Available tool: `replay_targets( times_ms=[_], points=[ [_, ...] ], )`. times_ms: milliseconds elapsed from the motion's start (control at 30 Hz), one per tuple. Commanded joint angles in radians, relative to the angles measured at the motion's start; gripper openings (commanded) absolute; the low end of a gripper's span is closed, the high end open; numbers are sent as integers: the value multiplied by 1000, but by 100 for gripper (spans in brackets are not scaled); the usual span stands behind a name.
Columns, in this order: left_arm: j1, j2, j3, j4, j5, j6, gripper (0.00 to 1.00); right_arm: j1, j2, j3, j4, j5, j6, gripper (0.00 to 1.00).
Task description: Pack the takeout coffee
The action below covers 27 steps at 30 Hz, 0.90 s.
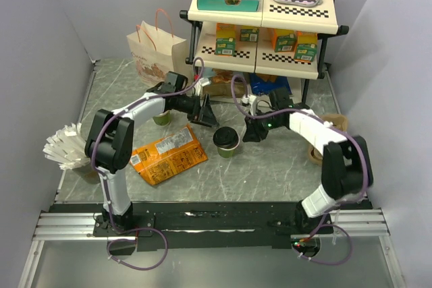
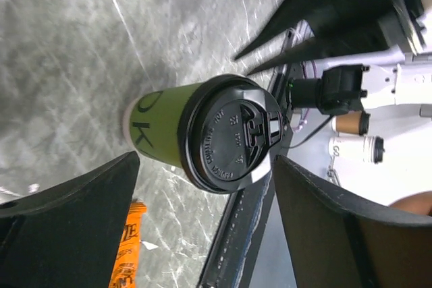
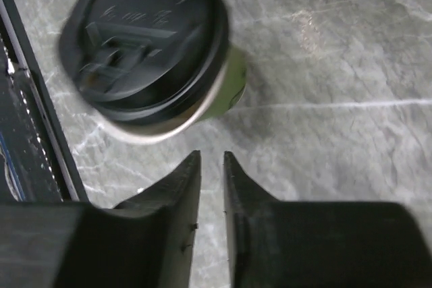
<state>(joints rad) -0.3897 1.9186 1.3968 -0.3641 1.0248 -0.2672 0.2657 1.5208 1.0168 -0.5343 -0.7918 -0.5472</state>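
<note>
takeout coffee (image 1: pixel 227 141) upright, lid on, roughly mid-table, a bit toward the near edge. Nothing is gripping it.

right gripper (image 1: pixel 253 129) sits just right of the cup, on its far side. Wrist view: fingers (image 3: pixel 169 193) narrowed to a thin slit, nothing between them. Cup (image 3: pixel 152 45) is past the tips and not touching, though it's blurred there.

left gripper (image 1: pixel 206 111) is to the cup's far-left, apart from it. Jaws are wide and empty. In its wrist view the cup (image 2: pixel 216 133) shows in the gap ahead of the tips.

orange snack pouch (image 1: pixel 169 156) lies flat just left of the cup. paper bag (image 1: pixel 155 52) stands at the far-left corner, with the shelf rack (image 1: pixel 263 18) along the far edge.
</note>
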Motion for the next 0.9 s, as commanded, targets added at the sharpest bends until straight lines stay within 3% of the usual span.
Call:
replay_targets(
  times_ms=[0, 467, 867],
  points=[
    [-14, 8, 45, -47, 46, 31, 86, 4, 99, 104, -84, -73, 6, 24],
    [-17, -10, -4, -12, 95, 6, 82, 6, 275, 181, -179, -208, 211, 19],
    [-35, -20, -7, -10, 123, 8, 80, 13, 322, 207, -95, -227, 348, 19]
  ],
)
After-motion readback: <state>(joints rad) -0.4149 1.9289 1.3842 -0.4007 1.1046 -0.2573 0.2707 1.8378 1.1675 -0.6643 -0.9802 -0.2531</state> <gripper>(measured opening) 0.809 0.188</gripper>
